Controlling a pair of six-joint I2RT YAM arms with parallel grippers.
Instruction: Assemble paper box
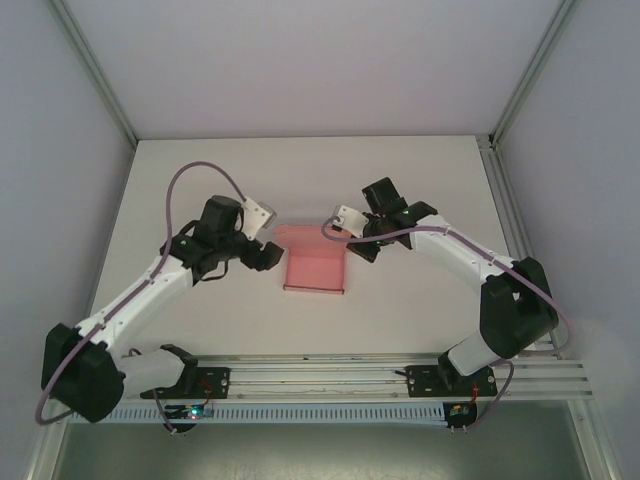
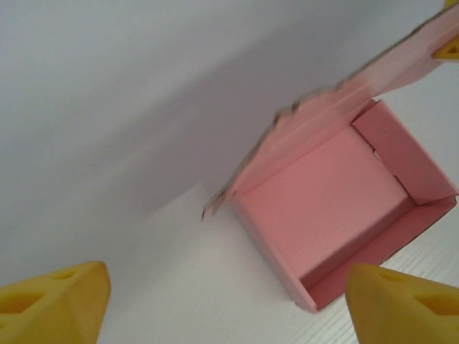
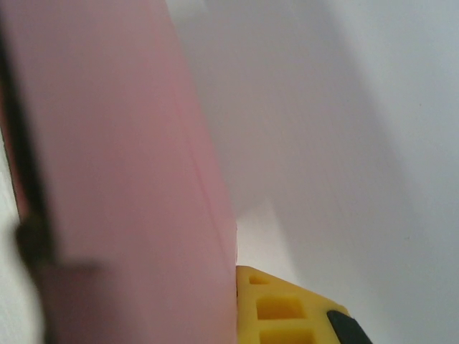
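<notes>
The paper box (image 1: 315, 265) is a small pink open tray in the middle of the table, its lid flap (image 1: 298, 236) raised at the far side. In the left wrist view the box (image 2: 333, 208) shows its inside, with the lid (image 2: 315, 122) standing tilted behind it. My left gripper (image 1: 268, 256) is open at the box's left side; its yellow fingers (image 2: 61, 301) straddle bare table and the box's near corner, clamping nothing. My right gripper (image 1: 353, 240) is shut on the lid's right end. The pink lid (image 3: 122, 165) lies flat against its yellow finger (image 3: 287, 308).
The white table (image 1: 200, 180) is walled by white panels and metal posts on three sides. An aluminium rail (image 1: 330, 375) with both arm bases runs along the near edge. A purple cable (image 1: 190, 175) loops over each arm.
</notes>
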